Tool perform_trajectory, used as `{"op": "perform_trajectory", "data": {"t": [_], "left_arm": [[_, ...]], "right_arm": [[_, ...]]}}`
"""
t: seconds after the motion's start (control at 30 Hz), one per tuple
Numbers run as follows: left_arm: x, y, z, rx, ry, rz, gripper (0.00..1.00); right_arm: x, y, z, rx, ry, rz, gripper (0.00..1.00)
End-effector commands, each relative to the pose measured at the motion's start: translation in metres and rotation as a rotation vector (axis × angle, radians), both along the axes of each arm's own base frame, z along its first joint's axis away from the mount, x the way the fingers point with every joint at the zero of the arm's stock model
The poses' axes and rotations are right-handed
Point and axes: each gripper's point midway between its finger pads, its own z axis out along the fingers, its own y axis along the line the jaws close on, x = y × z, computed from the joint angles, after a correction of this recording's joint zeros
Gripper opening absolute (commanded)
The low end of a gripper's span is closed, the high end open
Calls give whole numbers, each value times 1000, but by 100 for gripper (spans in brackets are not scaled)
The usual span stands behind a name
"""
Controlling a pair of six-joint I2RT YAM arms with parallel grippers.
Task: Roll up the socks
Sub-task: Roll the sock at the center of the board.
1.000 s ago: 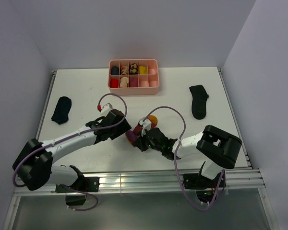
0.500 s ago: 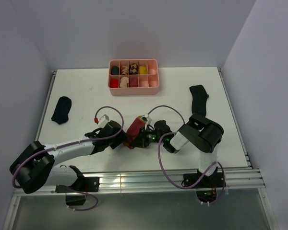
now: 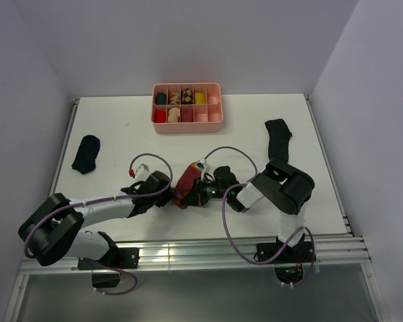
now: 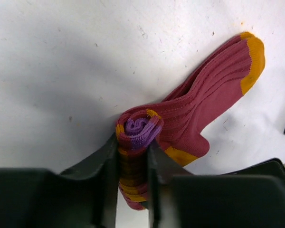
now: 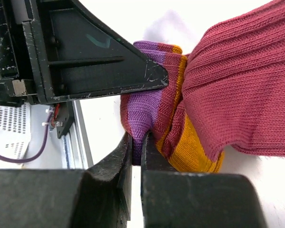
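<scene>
The purple-and-maroon striped sock (image 3: pixel 187 181) lies near the table's front middle, between both arms. Its near end is rolled into a tight coil (image 4: pixel 137 130), and its maroon foot with the orange toe (image 4: pixel 252 52) stretches away flat. My left gripper (image 4: pixel 133 145) is shut on the coil, one finger pressed to each side. My right gripper (image 5: pixel 137 138) is shut on a purple fold of the same sock (image 5: pixel 228 90), right beside the left gripper's finger (image 5: pixel 85 61). One black sock (image 3: pixel 86 153) lies at the far left and another (image 3: pixel 278 142) at the right.
A pink divided tray (image 3: pixel 187 127) holding several rolled socks stands at the back middle. The right arm's elbow (image 3: pixel 289 184) rises close to the right black sock. The table's metal front rail (image 3: pixel 188 251) runs on the near side of both grippers.
The right arm swung its elbow down and out over the table, and the sock's foot was laid out flat. The left gripper slid toward the front and its jaws narrowed onto the rolled end.
</scene>
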Motion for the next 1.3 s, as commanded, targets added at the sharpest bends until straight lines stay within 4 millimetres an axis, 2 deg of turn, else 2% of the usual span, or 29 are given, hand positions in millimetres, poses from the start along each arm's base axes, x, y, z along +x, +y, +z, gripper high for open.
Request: {"op": "perform_trajectory", "data": {"t": [0.0,0.1,0.13,0.17,0.2,0.23,0.27,0.33,0.4,0.43,0.5,0.53,0.6,0.77,1.03,1.23,1.27], "left_arm": [[-12,23,-29,116,79,9,21],[-14,24,-35,153,107,-26,9],[-12,22,-35,169,105,-56,2],[-11,21,-35,178,106,-71,0],[-7,14,-29,169,98,-96,0],[-6,12,-31,192,98,-139,0],[-4,9,-30,201,99,-161,0],[1,-5,-26,218,96,-255,0],[9,-17,-18,238,84,-335,0],[6,-19,-23,250,115,-363,0],[14,-30,-16,257,104,-418,0],[10,-30,-21,270,138,-438,0],[15,-38,-16,272,133,-479,0],[12,-39,-20,309,183,-530,0],[11,-44,-23,311,212,-569,0],[9,-44,-27,312,230,-582,0],[7,-43,-28,312,234,-582,0]], "right_arm": [[-8,-22,-26,-155,37,-24,10],[-4,-28,-20,-210,-10,-51,21],[2,-33,-14,-240,-60,-81,29],[5,-35,-9,-254,-89,-94,34],[7,-33,5,-250,-143,-107,39],[8,-35,8,-275,-187,-113,47],[16,-43,7,-330,-223,-166,50],[12,-42,22,-361,-316,-175,60],[26,-49,35,-427,-441,-269,66],[19,-44,37,-450,-485,-263,67],[27,-50,42,-528,-572,-321,69],[20,-45,42,-548,-604,-307,69],[26,-46,45,-610,-678,-350,70],[25,-37,47,-705,-801,-389,70],[27,-23,29,-810,-904,-360,70],[24,-13,17,-832,-939,-351,61],[25,-14,10,-852,-940,-344,50]]}}
